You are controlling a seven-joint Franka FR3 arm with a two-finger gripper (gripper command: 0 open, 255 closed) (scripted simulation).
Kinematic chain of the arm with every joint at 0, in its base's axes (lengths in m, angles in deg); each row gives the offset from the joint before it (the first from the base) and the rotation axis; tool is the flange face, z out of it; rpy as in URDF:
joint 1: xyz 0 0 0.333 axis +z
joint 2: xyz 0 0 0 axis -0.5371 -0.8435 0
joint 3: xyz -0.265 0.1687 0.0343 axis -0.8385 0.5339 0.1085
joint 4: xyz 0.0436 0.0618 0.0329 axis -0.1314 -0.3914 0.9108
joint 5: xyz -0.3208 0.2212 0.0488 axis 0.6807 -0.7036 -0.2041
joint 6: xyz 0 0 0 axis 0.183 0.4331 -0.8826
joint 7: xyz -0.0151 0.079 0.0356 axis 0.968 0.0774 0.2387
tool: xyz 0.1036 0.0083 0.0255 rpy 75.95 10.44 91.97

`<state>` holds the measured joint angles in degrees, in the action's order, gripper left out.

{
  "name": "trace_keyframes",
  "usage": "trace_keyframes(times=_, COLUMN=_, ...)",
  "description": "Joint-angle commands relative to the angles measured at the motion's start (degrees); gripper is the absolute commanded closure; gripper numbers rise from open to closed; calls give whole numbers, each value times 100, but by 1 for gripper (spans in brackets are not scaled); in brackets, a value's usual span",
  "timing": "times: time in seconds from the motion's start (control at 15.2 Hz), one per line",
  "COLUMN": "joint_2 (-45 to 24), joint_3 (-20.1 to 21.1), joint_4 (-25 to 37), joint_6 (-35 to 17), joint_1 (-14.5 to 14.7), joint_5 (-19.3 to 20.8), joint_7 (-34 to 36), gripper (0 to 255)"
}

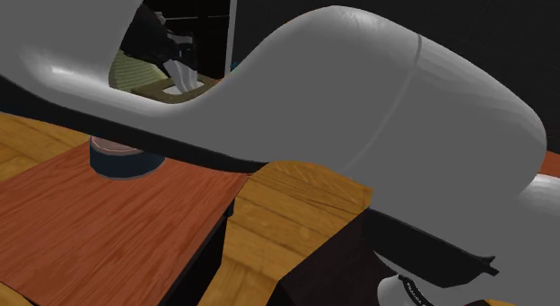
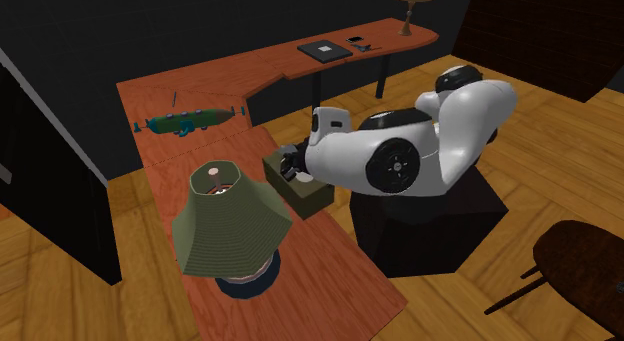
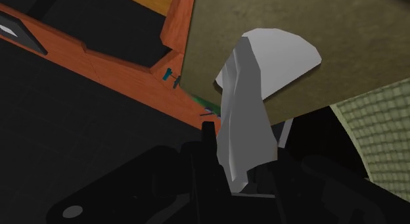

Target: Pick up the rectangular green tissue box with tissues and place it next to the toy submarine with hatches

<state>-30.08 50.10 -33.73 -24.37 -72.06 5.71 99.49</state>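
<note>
The olive-green tissue box is held in the air above the desk, between the arm and a green-shaded lamp. A white tissue rises from its top. My black gripper reaches it from the second exterior view's right. In the wrist view the gripper has its two fingers pressed against either side of the tissue, at the box's near edge. The shoulder view shows the gripper over the tissue. The green-and-teal toy submarine rests farther along the reddish desk.
A lamp with a ribbed green shade stands close beside the box; its dark base sits on the desk. A flat dark item, small objects and a second lamp occupy the desk's far wing. A dark round chair stands on the floor.
</note>
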Motion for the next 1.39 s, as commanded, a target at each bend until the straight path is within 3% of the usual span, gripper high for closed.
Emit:
trace_keyframes(times=0.0, joint_2=-235, joint_3=-103, joint_4=-591, joint_6=-371, joint_1=182, joint_5=123, joint_7=-22, gripper=255)
trace_keyframes(times=0.26, joint_2=-683, joint_3=-333, joint_4=-1702, joint_6=-1155, joint_1=433, joint_5=377, joint_7=-79, gripper=255)
trace_keyframes(times=0.59, joint_2=-1058, joint_3=-560, joint_4=-2564, joint_6=-1934, joint_1=438, joint_5=609, joint_7=-216, gripper=255)
trace_keyframes(times=0.92, joint_2=-1301, joint_3=-710, joint_4=-3090, joint_6=-2604, joint_1=208, joint_5=761, joint_7=-415, gripper=255)
trace_keyframes(times=1.32, joint_2=-1447, joint_3=-758, joint_4=-3388, joint_6=-3312, joint_1=-340, joint_5=823, joint_7=-736, gripper=255)
